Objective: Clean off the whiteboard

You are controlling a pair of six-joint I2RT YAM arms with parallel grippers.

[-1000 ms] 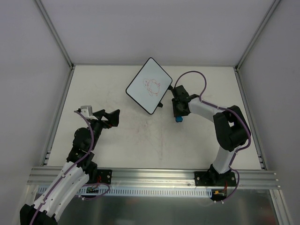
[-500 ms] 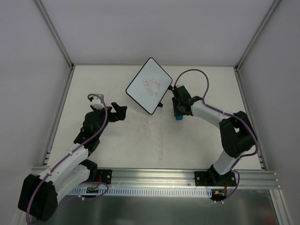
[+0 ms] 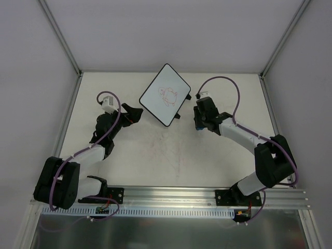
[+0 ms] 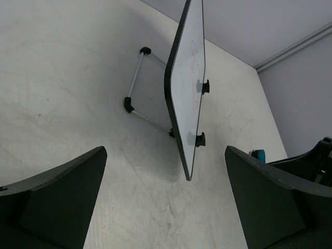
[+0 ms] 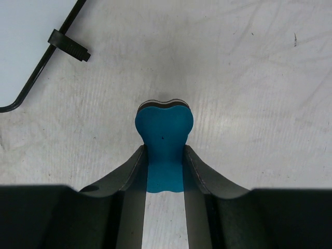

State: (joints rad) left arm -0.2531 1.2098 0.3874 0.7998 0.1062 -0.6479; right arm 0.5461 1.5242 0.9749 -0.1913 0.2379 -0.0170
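Observation:
The whiteboard (image 3: 165, 95) stands at the back middle of the table, tilted on a thin wire stand, with a reddish doodle on its face. My left gripper (image 3: 136, 115) is open and empty, just left of the board's near left edge. In the left wrist view the board (image 4: 188, 88) shows edge-on ahead, between my wide-apart fingers (image 4: 57, 199). My right gripper (image 3: 197, 122) is to the right of the board, shut on a small blue eraser (image 5: 164, 129). The board's corner (image 5: 21, 46) shows at the top left of the right wrist view.
The wire stand (image 4: 136, 88) with black feet sits behind the board. Metal frame posts and grey walls bound the table on the left, right and back. An aluminium rail (image 3: 171, 196) runs along the near edge. The table top carries faint reddish smudges (image 3: 174, 148).
My left arm has reached forward and to the right, bringing its open gripper up to the board's left edge. My right gripper has shifted slightly with the eraser, its elbow swinging right.

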